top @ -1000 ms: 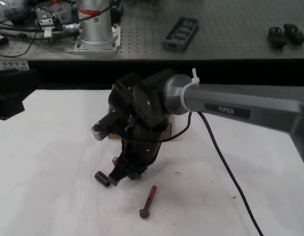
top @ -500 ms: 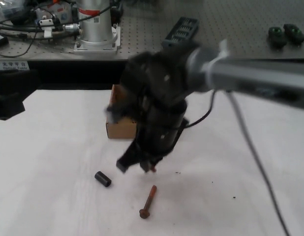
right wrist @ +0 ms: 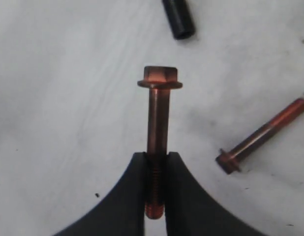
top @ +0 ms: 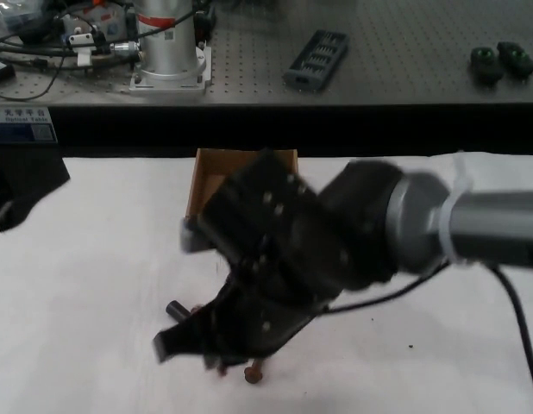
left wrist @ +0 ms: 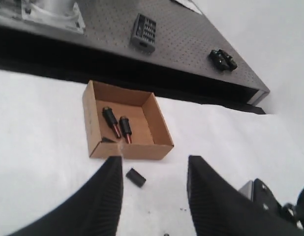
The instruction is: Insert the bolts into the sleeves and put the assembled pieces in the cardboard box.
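My right claw (right wrist: 156, 162) clamped a copper bolt (right wrist: 159, 113) by its threaded end, low in the high frame's centre | black sleeve (right wrist: 178, 18) and second bolt (right wrist: 262, 135) lay loose on the white cloth (right wrist: 68, 98) | my left claw (left wrist: 153, 161) hung open | cardboard box (left wrist: 95, 120) held two assembled pieces (left wrist: 110, 120).

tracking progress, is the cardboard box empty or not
Not empty: the cardboard box holds two assembled pieces lying side by side.

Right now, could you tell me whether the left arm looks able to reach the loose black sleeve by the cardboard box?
Probably yes: the left gripper is open and the sleeve lies uncovered ahead of it, though the right arm is close by.
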### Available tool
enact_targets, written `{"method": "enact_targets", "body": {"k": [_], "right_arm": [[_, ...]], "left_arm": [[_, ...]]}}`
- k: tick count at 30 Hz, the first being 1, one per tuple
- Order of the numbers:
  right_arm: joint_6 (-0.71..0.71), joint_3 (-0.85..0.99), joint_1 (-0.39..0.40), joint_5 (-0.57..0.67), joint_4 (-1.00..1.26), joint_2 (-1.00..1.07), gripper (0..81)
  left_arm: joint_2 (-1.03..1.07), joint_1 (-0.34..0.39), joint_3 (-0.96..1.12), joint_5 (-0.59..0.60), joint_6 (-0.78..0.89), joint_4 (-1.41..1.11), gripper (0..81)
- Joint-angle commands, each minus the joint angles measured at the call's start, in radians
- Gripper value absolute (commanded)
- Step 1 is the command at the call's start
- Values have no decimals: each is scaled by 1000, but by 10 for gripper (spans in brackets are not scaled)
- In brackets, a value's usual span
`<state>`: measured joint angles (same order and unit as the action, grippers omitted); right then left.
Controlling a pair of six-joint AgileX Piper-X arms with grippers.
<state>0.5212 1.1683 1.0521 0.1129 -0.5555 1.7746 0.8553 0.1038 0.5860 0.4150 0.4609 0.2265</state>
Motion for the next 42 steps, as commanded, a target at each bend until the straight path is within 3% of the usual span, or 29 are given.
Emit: {"method": "enact_targets", "body": {"k": [1,4,9,11,14,16,23,29,35,42], "right_arm": [[21,0,5,1,58,-7,43],[23,-3,20,-35,89,-4,43],[-18,-17,20,86,95,-4,23],[-22,-19,20,113,86,-4,112],[-21,-20,20,134,86,-4,314],[-21,-20,20,134,83,-4,386],[-69,-20,-4,138,27,-34,288],[-243,-37,-62,-63,-142,-131,259],[-269,-90,-149,-158,-151,-247,259],[-269,-95,-216,-167,-135,-330,259]], "left_arm": [[-9,29,7,-35,88,57,312],[-9,56,10,-40,108,60,305],[-30,61,37,-69,101,93,272],[-36,61,51,-89,66,122,272],[-39,61,72,-97,29,184,272],[-39,61,81,-97,26,229,272],[-39,61,82,-89,39,334,272],[-39,69,82,10,180,430,272],[-39,141,82,-23,216,497,272],[-21,269,82,-137,302,596,272]]}}
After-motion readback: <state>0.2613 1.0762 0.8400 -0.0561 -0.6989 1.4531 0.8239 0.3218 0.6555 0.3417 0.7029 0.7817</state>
